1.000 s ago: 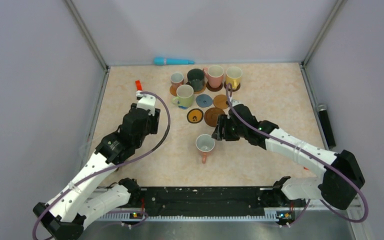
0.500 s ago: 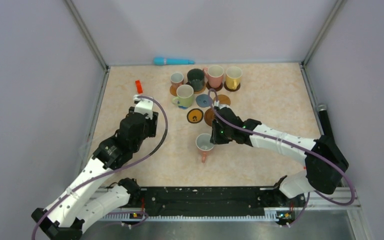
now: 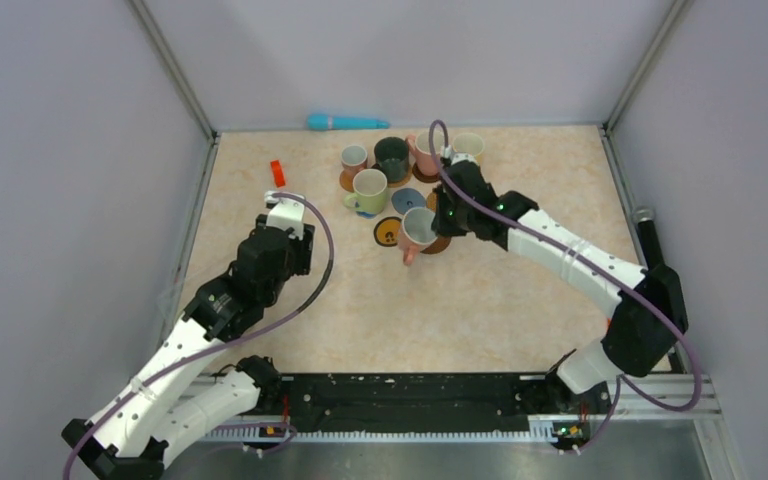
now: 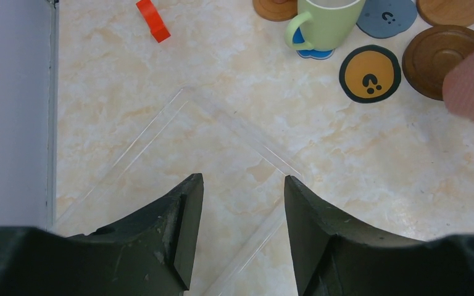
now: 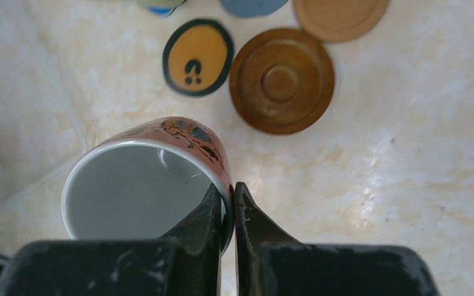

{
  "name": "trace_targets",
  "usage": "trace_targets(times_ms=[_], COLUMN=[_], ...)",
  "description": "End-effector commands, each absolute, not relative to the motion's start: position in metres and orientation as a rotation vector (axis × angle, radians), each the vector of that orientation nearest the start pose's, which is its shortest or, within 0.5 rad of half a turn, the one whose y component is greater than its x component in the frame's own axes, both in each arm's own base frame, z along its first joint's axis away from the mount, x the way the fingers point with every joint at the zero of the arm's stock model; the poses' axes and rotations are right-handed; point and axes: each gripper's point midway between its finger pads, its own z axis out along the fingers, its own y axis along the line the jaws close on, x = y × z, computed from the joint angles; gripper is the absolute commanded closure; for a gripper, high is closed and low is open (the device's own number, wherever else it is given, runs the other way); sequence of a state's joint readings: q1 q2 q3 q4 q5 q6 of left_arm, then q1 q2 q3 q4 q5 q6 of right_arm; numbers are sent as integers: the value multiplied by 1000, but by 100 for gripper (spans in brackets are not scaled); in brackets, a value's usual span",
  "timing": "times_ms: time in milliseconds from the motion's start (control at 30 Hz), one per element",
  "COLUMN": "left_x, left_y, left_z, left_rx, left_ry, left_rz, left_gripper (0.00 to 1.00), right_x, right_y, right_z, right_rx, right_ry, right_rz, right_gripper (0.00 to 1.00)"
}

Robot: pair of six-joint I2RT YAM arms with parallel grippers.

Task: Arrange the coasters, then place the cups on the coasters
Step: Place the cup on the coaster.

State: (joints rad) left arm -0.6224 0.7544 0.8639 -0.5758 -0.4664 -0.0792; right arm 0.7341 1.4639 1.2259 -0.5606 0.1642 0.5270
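Observation:
My right gripper (image 5: 228, 191) is shut on the rim of an orange patterned cup (image 5: 142, 185), one finger inside and one outside. The cup (image 3: 418, 230) hangs tilted over the near edge of the coaster cluster. Below and ahead of it lie a black-rimmed orange coaster (image 5: 197, 57), a dark brown coaster (image 5: 282, 80), a tan coaster (image 5: 339, 15) and a grey-blue coaster (image 4: 386, 13). A green cup (image 4: 324, 21) stands on a blue scalloped coaster (image 4: 313, 52). A small cup (image 3: 355, 157), a black cup (image 3: 392, 155), a pink cup (image 3: 423, 150) and a yellow cup (image 3: 468, 146) stand behind on coasters. My left gripper (image 4: 242, 182) is open and empty, left of the cluster.
A red block (image 3: 277, 172) lies on the table left of the cups. A teal object (image 3: 345, 122) rests against the back wall. A black microphone (image 3: 650, 245) lies along the right edge. Grey walls close in the table on three sides.
My right gripper shut on the orange cup's rim, lifted it off the table and carried it back toward the coasters. The left arm has barely moved.

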Motion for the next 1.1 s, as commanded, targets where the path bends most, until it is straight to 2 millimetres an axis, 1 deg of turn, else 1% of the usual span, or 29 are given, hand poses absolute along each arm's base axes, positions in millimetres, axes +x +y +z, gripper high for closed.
trace_targets(times_ms=[0,167,300,533,667,800,967,1067], left_x=[254,253,253,253,253,253,252,253], left_y=[-85,-85,-84,-86,-85,-84,-82,-82], left_z=[253,254,256,255,256,257,258,257], left_rx=[213,214,212,220,215,213,205,208], left_ry=[1909,1905,1899,1901,1898,1894,1892,1893], left_rz=[10,7,6,-2,3,7,16,15], left_gripper=[44,44,44,44,44,44,44,43], right_x=[355,399,429,465,480,490,491,490], right_y=[233,203,189,185,186,188,180,178], right_z=[204,208,209,196,182,176,161,157], right_rx=[-96,-25,33,64,73,86,97,96], right_ry=[2309,2298,2294,2310,2347,2364,2407,2421], right_rz=[322,203,185,145,122,102,24,15], right_gripper=[100,100,100,100,100,100,98,98])
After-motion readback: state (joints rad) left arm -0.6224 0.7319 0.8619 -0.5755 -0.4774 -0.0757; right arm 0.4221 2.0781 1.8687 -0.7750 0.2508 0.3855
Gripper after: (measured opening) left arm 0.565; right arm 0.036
